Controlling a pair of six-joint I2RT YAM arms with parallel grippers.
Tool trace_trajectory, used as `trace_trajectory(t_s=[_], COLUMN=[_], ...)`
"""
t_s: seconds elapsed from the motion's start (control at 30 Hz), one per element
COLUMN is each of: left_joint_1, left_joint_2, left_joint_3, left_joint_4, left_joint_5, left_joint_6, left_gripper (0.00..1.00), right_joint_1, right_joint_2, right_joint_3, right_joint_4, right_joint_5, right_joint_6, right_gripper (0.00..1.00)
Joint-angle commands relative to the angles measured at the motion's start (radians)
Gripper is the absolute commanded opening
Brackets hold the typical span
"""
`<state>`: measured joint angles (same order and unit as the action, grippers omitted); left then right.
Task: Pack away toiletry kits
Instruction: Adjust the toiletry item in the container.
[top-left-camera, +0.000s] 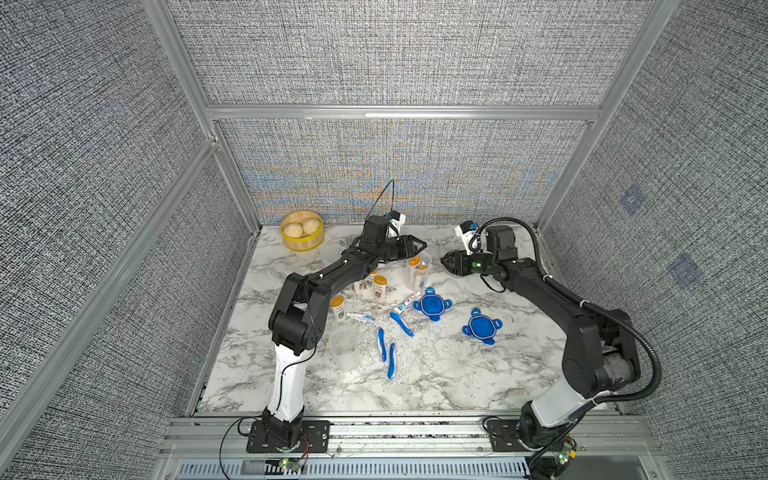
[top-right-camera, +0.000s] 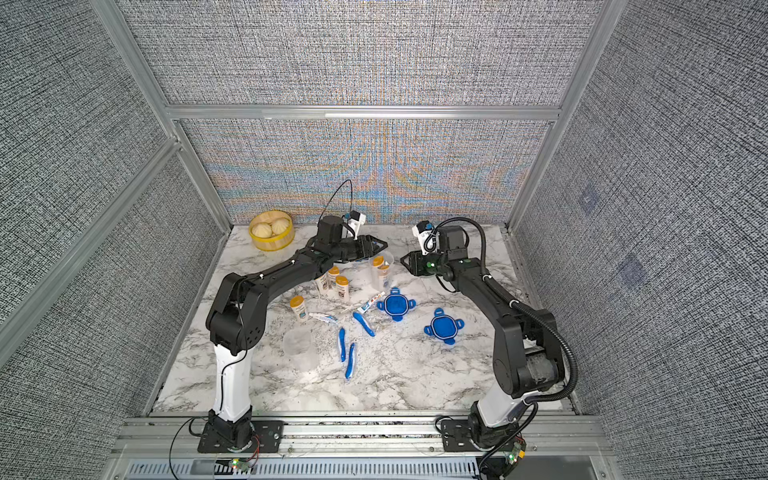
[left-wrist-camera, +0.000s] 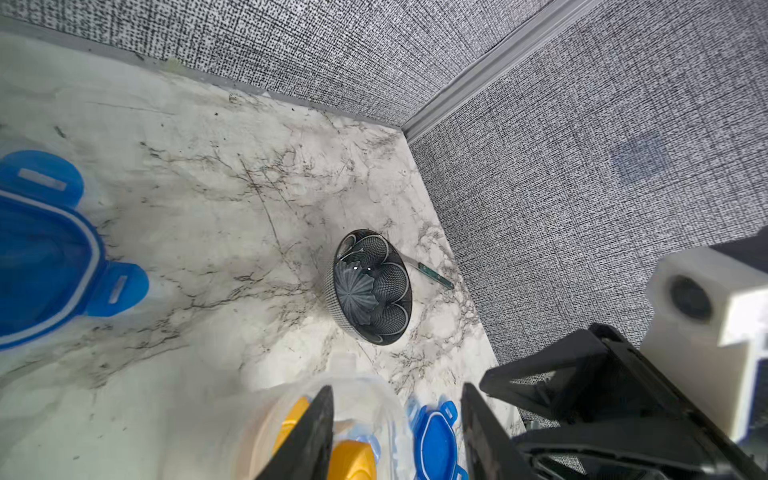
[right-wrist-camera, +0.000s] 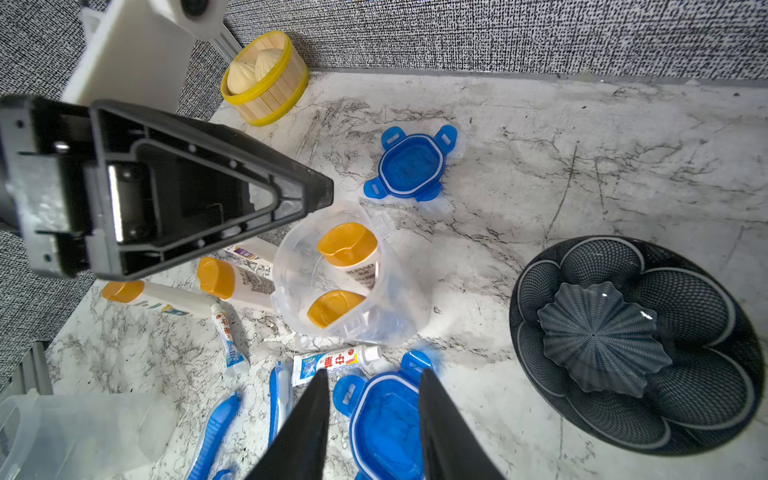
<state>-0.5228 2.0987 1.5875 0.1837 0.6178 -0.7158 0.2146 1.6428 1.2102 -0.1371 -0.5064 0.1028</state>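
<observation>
Well in front of the upright cup (top-left-camera: 427, 270), towards the arm bases, a second clear cup (top-left-camera: 345, 343) and three blue toothbrushes (top-left-camera: 391, 359) rest on the marble table (top-left-camera: 457, 382). Closer in front of the upright cup lie two toothpaste tubes (top-left-camera: 405, 303), and to its right front two blue lids (top-left-camera: 432, 304). To its left are orange-capped bottles (top-left-camera: 338, 307), some half hidden under the left arm in both top views.

The upright cup holds a bottle pair (right-wrist-camera: 347, 245), seen plainly from above in the right wrist view. That view also shows a third lid (right-wrist-camera: 411, 164) just beyond the upright cup and a dark flower-shaped dish (right-wrist-camera: 631, 340) to its right. Neither can be made out in the top views. The yellow steamer basket (top-left-camera: 302, 230) sits far beyond the cup to its left, at the back wall.

The left arm reaches forward, elbow bent and forearm near level. The left gripper (top-left-camera: 423, 246) hovers over the upright cup's mouth, fingers apart and empty. The right arm bends inward. The right gripper (top-left-camera: 444, 259) is just right of the cup and points at it, fingers spread with nothing between them.
</observation>
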Motion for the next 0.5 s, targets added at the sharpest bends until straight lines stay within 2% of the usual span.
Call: trace_trajectory(t_s=[0.0, 0.13, 0.27, 0.37, 0.47], left_joint_1=[-0.001, -0.001, -0.003, -0.003, -0.002], left_joint_2=[-0.026, -0.073, -0.215, -0.318, -0.395], left_joint_3=[-0.016, -0.055, -0.107, -0.150, -0.202], left_joint_4=[0.065, 0.050, -0.107, -0.256, -0.359], left_joint_5=[0.036, 0.004, -0.137, -0.241, -0.315], left_joint_6=[-0.013, 0.014, 0.206, 0.351, 0.453], left_gripper=[0.49, 0.49, 0.49, 0.53, 0.55], right_joint_1=[-0.001, -0.001, 0.005, 0.047, 0.146], right_joint_2=[0.000, -0.023, -0.092, -0.145, -0.164], right_joint_3=[-0.003, -0.013, -0.067, -0.102, -0.116], right_joint_4=[0.022, 0.018, 0.019, -0.054, -0.189], right_joint_5=[-0.014, -0.015, -0.043, -0.083, -0.036], right_joint_6=[0.009, 0.008, -0.048, -0.194, -0.399], right_gripper=[0.38, 0.38, 0.38, 0.37, 0.37])
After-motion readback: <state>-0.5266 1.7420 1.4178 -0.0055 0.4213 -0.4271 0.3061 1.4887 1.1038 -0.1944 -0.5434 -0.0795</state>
